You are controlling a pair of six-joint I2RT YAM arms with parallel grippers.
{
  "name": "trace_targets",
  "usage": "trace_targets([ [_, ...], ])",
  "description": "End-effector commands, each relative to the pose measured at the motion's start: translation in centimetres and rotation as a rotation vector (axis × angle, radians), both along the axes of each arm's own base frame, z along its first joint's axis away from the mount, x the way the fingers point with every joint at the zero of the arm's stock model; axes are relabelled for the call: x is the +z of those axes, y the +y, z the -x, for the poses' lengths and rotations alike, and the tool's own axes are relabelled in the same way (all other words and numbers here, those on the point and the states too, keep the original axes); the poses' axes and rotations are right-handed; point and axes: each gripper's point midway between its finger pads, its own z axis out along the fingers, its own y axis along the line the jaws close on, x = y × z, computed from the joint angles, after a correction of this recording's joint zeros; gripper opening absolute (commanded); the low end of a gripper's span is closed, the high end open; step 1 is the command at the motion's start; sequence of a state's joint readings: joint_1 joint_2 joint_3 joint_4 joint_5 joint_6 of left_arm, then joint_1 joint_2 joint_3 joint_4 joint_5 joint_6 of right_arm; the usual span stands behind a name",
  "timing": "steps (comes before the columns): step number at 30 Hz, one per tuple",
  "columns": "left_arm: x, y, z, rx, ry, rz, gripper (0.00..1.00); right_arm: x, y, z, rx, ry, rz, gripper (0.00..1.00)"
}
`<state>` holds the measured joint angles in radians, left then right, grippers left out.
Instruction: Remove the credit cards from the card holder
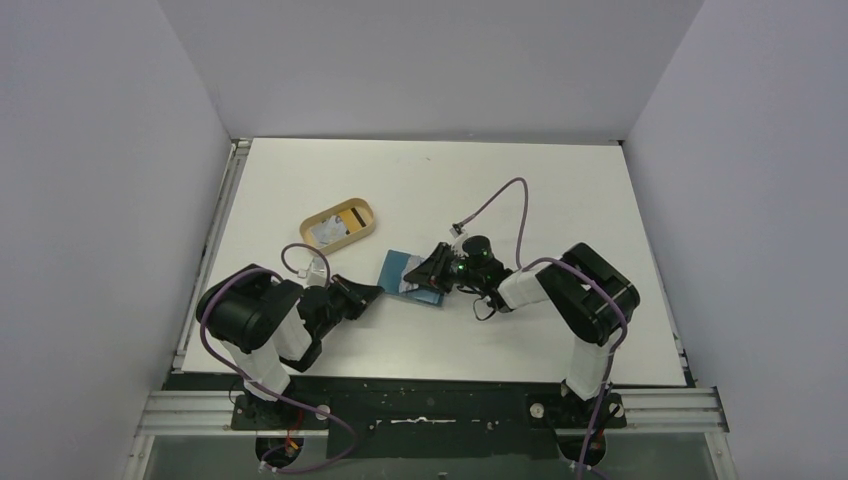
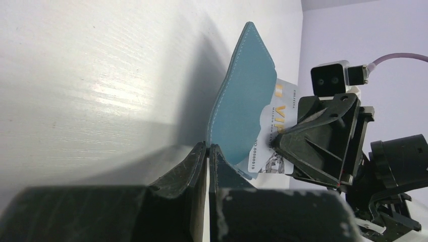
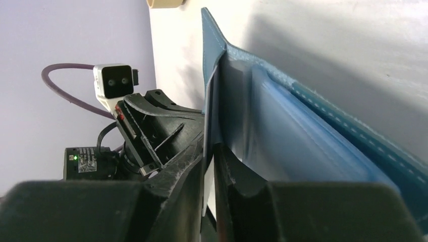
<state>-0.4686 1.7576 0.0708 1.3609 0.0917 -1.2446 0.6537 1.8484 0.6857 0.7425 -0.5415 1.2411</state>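
As left fingers (image 2: 188, 171) pinch holder (image 2: 242, 101), card (image 2: 284, 99) protruding

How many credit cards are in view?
3: two lie in the tan tray, one whitish card, one yellowish card; a VIP card sticks out of the card holder. More may be hidden in its pockets.

Left gripper (image 2: 208, 147) holds card holder (image 2: 242, 85), credit card (image 2: 282, 108) protruding.

Teal-blue leather folding card holder (image 2: 242, 101): pale stitch line along edge, lighter blue pockets (image 3: 303, 136) inside. White plastic card (image 2: 283, 103): gold VIP lettering, dark digits. Tan oval tray (image 1: 330, 207), yellow card (image 1: 352, 217) inside.
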Motion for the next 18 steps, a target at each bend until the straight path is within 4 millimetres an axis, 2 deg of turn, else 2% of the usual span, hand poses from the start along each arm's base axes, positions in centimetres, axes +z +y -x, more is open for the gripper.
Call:
trace_targets([
  [1, 1.1, 0.1, -0.4, 0.004, -0.056, 0.001, 0.0, 1.2, -0.1, 0.4, 0.042, -0.048, 0.011, 0.1],
  [4, 0.8, 0.5, -0.3, 0.024, -0.048, -0.008, 0.0, 0.8, -0.8, 1.0, 0.069, -0.047, 0.077, 0.0],
  [8, 0.4, 1.0, -0.2, 0.047, -0.035, -0.016, 0.0, 0.9, -2.4, 1.6, 0.098, -0.058, 0.181, 0.0],
  [9, 0.4, 1.1, -0.2, 0.053, -0.036, -0.019, 0.0, 1.4, -2.7, 1.5, 0.103, -0.068, 0.193, 0.0],
  [13, 0.7, 1.6, -0.1, 0.069, -0.057, -0.033, 0.0, 5.9, -3.5, 0.5, 0.135, -0.165, 0.246, 0.0],
  [16, 0.6, 1.7, 0.1, 0.064, -0.055, -0.053, 0.0, 8.9, -3.6, -1.2, 0.151, -0.24, 0.304, 0.0],
  [18, 0.6, 1.7, 0.0, 0.057, -0.056, -0.075, 0.0, 10.5, -2.9, -2.9, 0.159, -0.28, 0.314, 0.0],
])
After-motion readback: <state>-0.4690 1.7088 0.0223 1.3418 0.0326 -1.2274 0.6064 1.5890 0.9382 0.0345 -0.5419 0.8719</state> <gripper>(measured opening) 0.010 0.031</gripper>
